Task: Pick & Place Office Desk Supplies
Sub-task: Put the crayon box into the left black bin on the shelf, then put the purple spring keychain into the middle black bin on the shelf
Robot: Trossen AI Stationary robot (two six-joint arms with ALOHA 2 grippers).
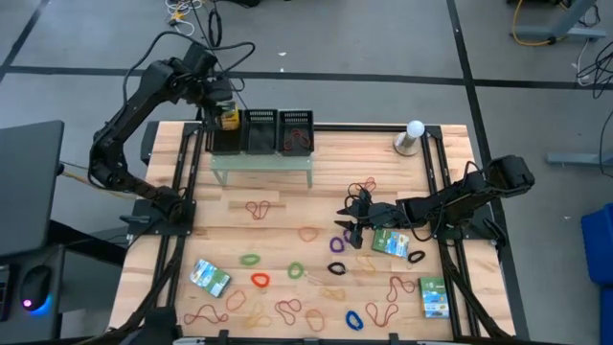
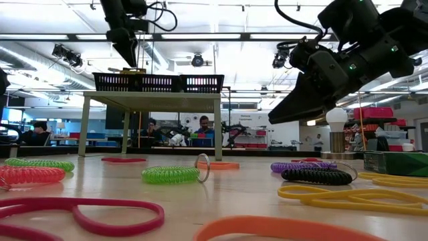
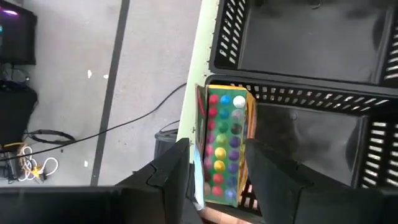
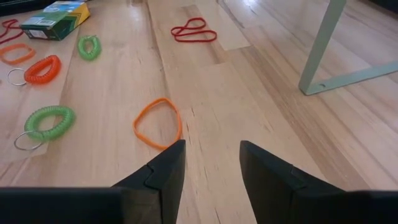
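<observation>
A yellow packet printed with coloured dots stands on end in the leftmost black mesh tray on the pale-green shelf, leaning against the tray's wall. My left gripper hangs open just above it, pointing down, one finger on either side. Loose rubber bands, coiled bands and green-white-blue packets lie scattered over the wooden table. My right gripper is open and low over the table's middle right, with nothing between its fingers. An orange band lies just ahead of it.
Two more mesh trays stand on the shelf, and the right one holds red bands. A shelf leg stands ahead of my right gripper. A white bulb on a stand is at the far right. More packets lie near my right arm.
</observation>
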